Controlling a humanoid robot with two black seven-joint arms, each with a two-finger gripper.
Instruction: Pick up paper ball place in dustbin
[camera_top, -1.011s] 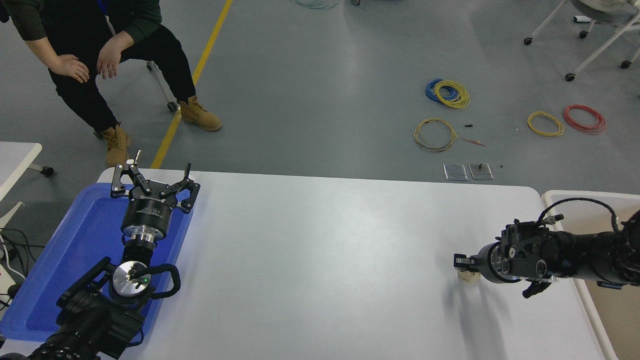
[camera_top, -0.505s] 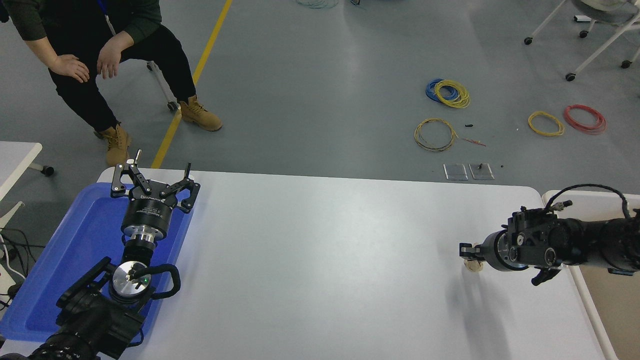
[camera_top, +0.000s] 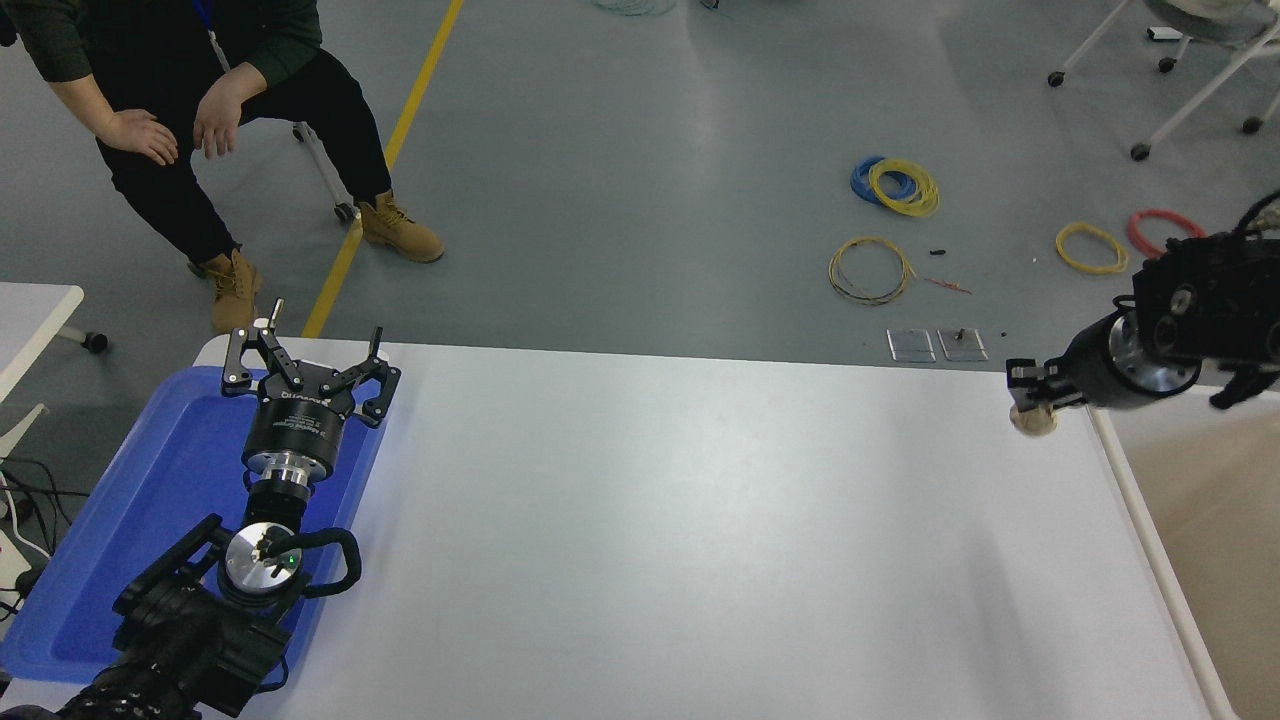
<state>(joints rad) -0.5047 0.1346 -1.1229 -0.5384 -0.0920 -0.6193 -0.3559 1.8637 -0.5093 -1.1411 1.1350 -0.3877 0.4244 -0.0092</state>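
Observation:
My right gripper (camera_top: 1030, 392) is shut on the paper ball (camera_top: 1033, 418), a small tan wad that hangs just under the fingertips. It is held high above the white table's (camera_top: 650, 520) far right corner, close to the dustbin's white rim (camera_top: 1140, 540). The dustbin's beige inner wall (camera_top: 1215, 530) fills the right edge of the view. My left gripper (camera_top: 305, 360) is open and parked at the lower left, over the blue tray.
A flat blue tray (camera_top: 120, 540) lies at the table's left edge under my left arm. A person (camera_top: 190, 100) sits beyond the far left corner. Wire coils (camera_top: 895, 185) and chair legs are on the floor beyond the table.
My right gripper has lifted the paper ball off the table and carried it up and to the right, toward the dustbin. The left arm has not moved.

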